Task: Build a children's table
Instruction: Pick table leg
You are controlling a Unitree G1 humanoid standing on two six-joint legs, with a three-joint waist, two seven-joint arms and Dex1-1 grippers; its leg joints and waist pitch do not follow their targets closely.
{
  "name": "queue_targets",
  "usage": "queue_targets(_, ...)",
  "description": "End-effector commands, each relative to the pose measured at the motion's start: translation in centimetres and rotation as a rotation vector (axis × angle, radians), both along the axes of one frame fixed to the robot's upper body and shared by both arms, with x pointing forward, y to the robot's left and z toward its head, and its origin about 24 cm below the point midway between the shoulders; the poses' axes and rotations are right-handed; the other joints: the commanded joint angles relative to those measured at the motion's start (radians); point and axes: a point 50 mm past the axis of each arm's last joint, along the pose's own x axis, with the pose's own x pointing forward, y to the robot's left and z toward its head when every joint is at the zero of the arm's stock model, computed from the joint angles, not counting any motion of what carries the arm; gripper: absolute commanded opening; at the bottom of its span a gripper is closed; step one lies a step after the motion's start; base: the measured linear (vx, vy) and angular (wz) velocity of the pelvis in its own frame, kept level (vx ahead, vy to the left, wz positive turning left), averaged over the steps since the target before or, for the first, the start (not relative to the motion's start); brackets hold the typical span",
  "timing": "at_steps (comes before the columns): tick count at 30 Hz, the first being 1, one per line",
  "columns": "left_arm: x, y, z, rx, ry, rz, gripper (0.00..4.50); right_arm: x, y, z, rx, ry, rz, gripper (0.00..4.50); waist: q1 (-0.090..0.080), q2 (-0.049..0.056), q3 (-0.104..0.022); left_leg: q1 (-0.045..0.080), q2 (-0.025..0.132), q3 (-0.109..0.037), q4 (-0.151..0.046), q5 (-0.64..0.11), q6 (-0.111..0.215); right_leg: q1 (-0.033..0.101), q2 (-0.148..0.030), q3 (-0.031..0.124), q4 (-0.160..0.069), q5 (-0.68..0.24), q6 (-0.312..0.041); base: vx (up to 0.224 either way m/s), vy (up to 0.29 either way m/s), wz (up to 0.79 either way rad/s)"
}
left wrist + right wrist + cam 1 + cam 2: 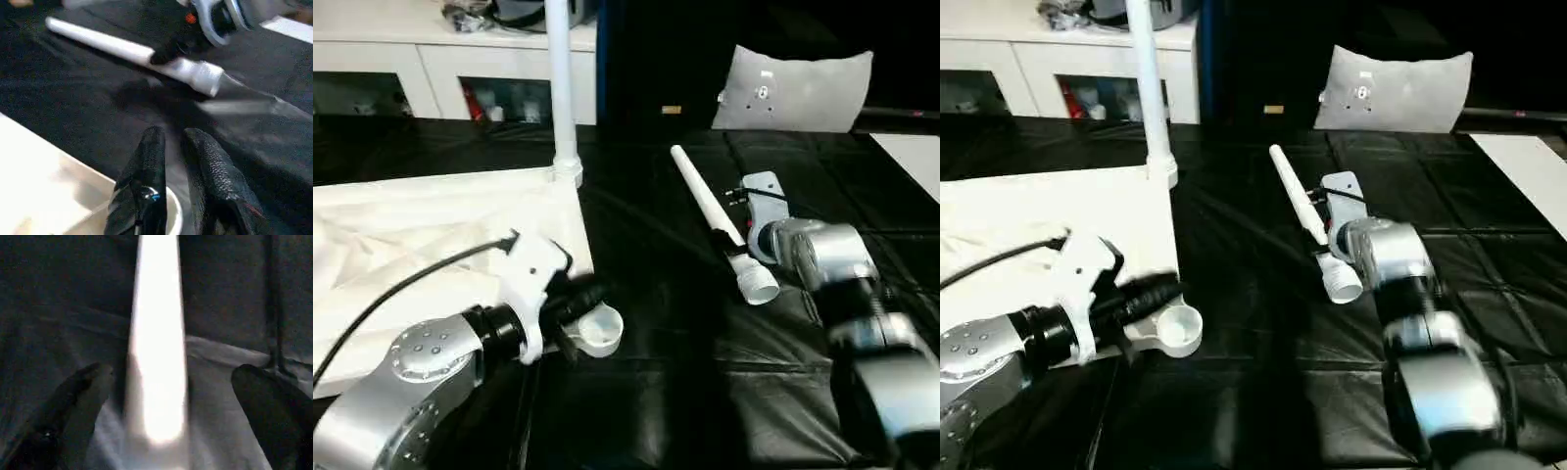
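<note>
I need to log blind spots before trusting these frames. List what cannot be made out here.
- Upright leg: its upper end is cut off by the head view's top edge.
- Table top: its near and left parts are cut by the picture's edge and covered by the left forearm.
- Loose leg: a glare-washed streak in the right wrist view, between the right end effector fingers; no surface detail.
- Corner socket: mostly behind the left end effector in the left wrist view.

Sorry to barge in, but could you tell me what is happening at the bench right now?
The robot is assembling a white children's table. The top lies upside down on the black mat, with one leg standing screwed into its far corner. The left tool rests by the empty near corner socket. The right tool is open around a loose leg lying on the mat, not yet gripping it.
</note>
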Motion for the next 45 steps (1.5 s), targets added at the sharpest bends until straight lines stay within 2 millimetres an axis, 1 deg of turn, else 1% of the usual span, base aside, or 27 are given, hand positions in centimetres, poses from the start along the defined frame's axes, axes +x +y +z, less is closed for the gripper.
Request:
queue_targets(1,-0.2,-0.1,0.6,0.001,-0.005,-0.039,1.05,0.2,-0.6,0.0,-0.025,0.000,0.005,4.50,0.007,0.004,-0.058,0.019,0.054,-0.011,-0.073,-0.165,-0.055,0.017,-0.074,0.041,-0.080,-0.016,-0.229,0.000,0.000,0.00)
queue_targets(3,-0.4,0.0,0.6,0.013,0.018,-0.065,1.05,0.0,-0.9,-0.7,-0.028,0.035,0.018,4.50,0.007,0.003,-0.061,0.016,0.054,-0.008,-0.072,-0.141,-0.047,0.021,-0.072,0.039,-0.074,0.032,-0.238,0.000,0.000,0.00)
queue_targets(6,-0.5,0.0,0.6,0.017,0.028,-0.068,1.05,-0.1,-0.7,-1.1,0.008,0.068,0.035,4.50,0.009,0.003,-0.064,0.016,0.055,-0.004,-0.068,-0.127,-0.035,0.023,-0.073,0.039,-0.072,0.065,-0.249,0.000,0.000,0.00)
queue_targets(7,-0.6,0.1,0.6,0.017,0.034,-0.070,1.05,-0.2,-0.5,-1.5,0.040,0.095,0.051,4.50,0.011,0.003,-0.069,0.014,0.056,-0.004,-0.065,-0.091,-0.023,0.024,-0.072,0.039,-0.068,0.115,-0.252,0.000,0.000,0.00)
queue_targets(8,-0.6,0.1,0.6,0.017,0.038,-0.071,1.05,-0.3,-0.5,-1.6,0.051,0.106,0.058,4.50,0.011,0.003,-0.069,0.012,0.056,-0.002,-0.063,-0.079,-0.017,0.023,-0.070,0.038,-0.065,0.137,-0.256,0.000,0.000,0.00)
queue_targets(9,-0.6,0.1,0.6,0.017,0.039,-0.072,1.05,-0.3,-0.5,-1.8,0.057,0.115,0.060,4.50,0.012,0.002,-0.064,0.011,0.056,-0.001,-0.066,-0.086,-0.009,0.020,-0.069,0.037,-0.068,0.133,-0.259,0.000,0.000,0.00)
queue_targets(10,-0.6,0.1,0.7,0.017,0.042,-0.073,1.05,-0.4,-0.4,-1.9,0.065,0.122,0.057,4.50,0.013,0.003,-0.062,0.014,0.058,0.000,-0.067,-0.118,-0.012,0.018,-0.071,0.038,-0.071,0.091,-0.259,0.000,0.000,0.00)
queue_targets(13,-0.7,0.0,0.6,0.016,0.048,-0.077,1.13,-0.6,-0.5,-2.3,0.092,0.139,0.043,4.32,0.018,0.003,-0.058,0.019,0.061,0.002,-0.072,-0.176,-0.033,0.014,-0.073,0.040,-0.077,-0.005,-0.252,0.000,0.000,0.00)
queue_targets(18,-0.8,0.0,0.7,0.016,0.056,-0.079,1.17,-0.8,-0.5,-2.8,0.108,0.165,0.046,3.86,0.025,0.004,-0.057,0.024,0.066,0.006,-0.077,-0.223,-0.063,0.006,-0.073,0.041,-0.081,-0.066,-0.228,0.000,0.000,0.00)
queue_targets(19,-0.8,0.0,0.7,0.016,0.058,-0.080,1.17,-0.8,-0.4,-2.8,0.116,0.168,0.048,3.86,0.025,0.002,-0.056,0.024,0.066,0.006,-0.078,-0.230,-0.066,0.006,-0.073,0.042,-0.082,-0.073,-0.223,0.000,0.000,0.00)
queue_targets(22,-0.9,0.1,0.7,0.018,0.060,-0.079,1.17,-0.8,-0.4,-2.8,0.123,0.171,0.053,3.57,0.026,0.002,-0.057,0.023,0.066,0.005,-0.080,-0.226,-0.068,0.006,-0.074,0.042,-0.082,-0.076,-0.213,0.000,0.000,0.00)
queue_targets(23,-0.9,0.2,0.7,0.019,0.061,-0.079,1.17,-0.8,-0.4,-2.9,0.124,0.172,0.055,3.57,0.026,0.000,-0.056,0.022,0.065,0.006,-0.080,-0.226,-0.069,0.005,-0.073,0.042,-0.082,-0.075,-0.212,0.000,0.000,0.00)
queue_targets(24,-0.9,0.2,0.7,0.020,0.062,-0.079,1.17,-0.9,-0.4,-2.9,0.125,0.173,0.056,3.36,0.026,0.000,-0.058,0.021,0.065,0.006,-0.079,-0.218,-0.068,0.006,-0.074,0.042,-0.082,-0.065,-0.212,0.000,0.000,0.00)
queue_targets(27,-0.9,0.2,0.8,0.019,0.060,-0.076,1.17,-0.9,-0.4,-3.0,0.137,0.174,0.058,3.18,0.026,-0.002,-0.059,0.020,0.065,0.006,-0.079,-0.204,-0.065,0.007,-0.073,0.041,-0.079,-0.043,-0.213,0.000,0.000,0.00)
queue_targets(28,-0.9,0.2,0.8,0.019,0.060,-0.076,1.17,-0.9,-0.4,-3.0,0.137,0.174,0.059,3.03,0.026,-0.002,-0.058,0.020,0.065,0.007,-0.078,-0.202,-0.062,0.007,-0.074,0.042,-0.080,-0.041,-0.214,0.000,0.000,0.00)
queue_targets(29,-0.9,0.2,0.8,0.019,0.060,-0.076,1.17,-0.9,-0.5,-3.0,0.137,0.174,0.060,3.03,0.026,-0.002,-0.058,0.020,0.065,0.007,-0.079,-0.204,-0.062,0.006,-0.073,0.042,-0.081,-0.044,-0.215,0.000,0.000,0.00)
queue_targets(32,-1.0,0.2,0.8,0.022,0.063,-0.076,1.19,-1.0,-0.5,-3.1,0.139,0.177,0.066,2.73,0.027,-0.001,-0.055,0.021,0.065,0.006,-0.080,-0.227,-0.065,0.005,-0.075,0.042,-0.084,-0.082,-0.212,0.000,0.000,0.00)
queue_targets(33,-1.0,0.2,0.8,0.023,0.065,-0.076,1.33,-1.0,-0.5,-3.1,0.140,0.177,0.068,2.70,0.027,-0.001,-0.055,0.022,0.066,0.006,-0.081,-0.237,-0.067,0.004,-0.075,0.043,-0.086,-0.096,-0.211,0.000,0.000,0.00)
queue_targets(34,-1.1,0.2,0.8,0.024,0.067,-0.077,1.33,-1.0,-0.6,-3.1,0.145,0.175,0.071,2.70,0.027,-0.001,-0.056,0.022,0.066,0.006,-0.081,-0.237,-0.069,0.004,-0.076,0.043,-0.085,-0.097,-0.210,0.000,0.000,0.00)
queue_targets(35,-1.0,0.2,0.8,0.024,0.067,-0.077,1.61,-1.0,-0.6,-3.1,0.148,0.174,0.072,2.51,0.026,0.000,-0.055,0.022,0.066,0.006,-0.082,-0.244,-0.070,0.002,-0.074,0.043,-0.085,-0.099,-0.209,0.000,0.000,0.00)
queue_targets(38,-1.0,0.2,0.8,0.026,0.067,-0.079,1.61,-1.0,-0.6,-3.0,0.151,0.170,0.078,2.32,0.026,0.000,-0.054,0.021,0.067,0.004,-0.083,-0.246,-0.071,0.003,-0.074,0.043,-0.086,-0.102,-0.208,0.000,0.000,0.00)
queue_targets(39,-1.0,0.2,0.8,0.026,0.067,-0.081,1.71,-1.0,-0.6,-3.0,0.154,0.169,0.079,2.28,0.025,0.000,-0.054,0.022,0.066,0.005,-0.083,-0.251,-0.071,0.002,-0.074,0.043,-0.086,-0.107,-0.208,0.000,0.000,0.00)
queue_targets(40,-1.0,0.2,0.8,0.027,0.066,-0.082,1.71,-0.9,-0.6,-3.0,0.157,0.166,0.080,2.28,0.026,0.004,-0.054,0.023,0.067,0.004,-0.084,-0.254,-0.073,0.001,-0.075,0.043,-0.086,-0.108,-0.208,0.000,0.000,0.00)
queue_targets(41,-1.0,0.1,0.8,0.027,0.066,-0.083,1.92,-0.9,-0.6,-3.0,0.166,0.161,0.079,2.14,0.025,0.003,-0.054,0.022,0.067,0.004,-0.084,-0.256,-0.074,0.001,-0.074,0.043,-0.087,-0.108,-0.208,0.000,0.000,0.00)
queue_targets(42,-1.0,0.1,0.8,0.028,0.066,-0.084,1.92,-0.9,-0.6,-2.9,0.172,0.158,0.078,2.14,0.025,0.002,-0.054,0.022,0.067,0.003,-0.085,-0.257,-0.075,0.001,-0.074,0.042,-0.086,-0.106,-0.208,0.000,0.000,0.00)
queue_targets(43,-1.0,0.2,0.8,0.031,0.065,-0.085,2.02,-0.9,-0.6,-2.9,0.178,0.152,0.075,1.98,0.025,0.003,-0.054,0.022,0.067,0.003,-0.084,-0.256,-0.076,0.001,-0.074,0.043,-0.086,-0.103,-0.208,0.000,0.000,0.00)
queue_targets(45,-1.0,0.2,0.8,0.033,0.065,-0.086,2.20,-0.8,-0.7,-2.8,0.187,0.138,0.073,1.93,0.025,0.002,-0.054,0.022,0.066,0.004,-0.084,-0.257,-0.076,0.001,-0.074,0.043,-0.086,-0.101,-0.209,0.000,0.000,0.00)
